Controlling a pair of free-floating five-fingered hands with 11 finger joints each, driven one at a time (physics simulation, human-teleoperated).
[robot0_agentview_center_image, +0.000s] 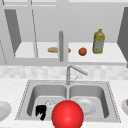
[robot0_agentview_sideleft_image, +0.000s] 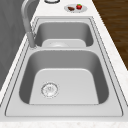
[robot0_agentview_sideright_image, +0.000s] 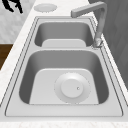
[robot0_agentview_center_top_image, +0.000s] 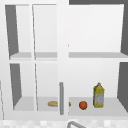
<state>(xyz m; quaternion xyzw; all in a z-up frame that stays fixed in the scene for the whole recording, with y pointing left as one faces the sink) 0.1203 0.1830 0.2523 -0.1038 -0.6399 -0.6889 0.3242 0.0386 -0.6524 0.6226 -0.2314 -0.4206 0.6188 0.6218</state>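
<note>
Robot hand (robot0_agentview_center_image: 40, 111): matte black, human-like shape, slender fingers, no arm.

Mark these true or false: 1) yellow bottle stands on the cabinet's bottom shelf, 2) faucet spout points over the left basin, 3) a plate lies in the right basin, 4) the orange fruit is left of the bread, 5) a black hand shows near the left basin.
1) True: the yellow bottle stands upright on the bottom shelf.
2) False: the faucet swings toward the right basin.
3) True: a plate lies flat on the right basin's floor.
4) False: the orange fruit sits right of the bread, between it and the bottle.
5) True: the left hand shows in front of the left basin, beside the red ball.
</note>
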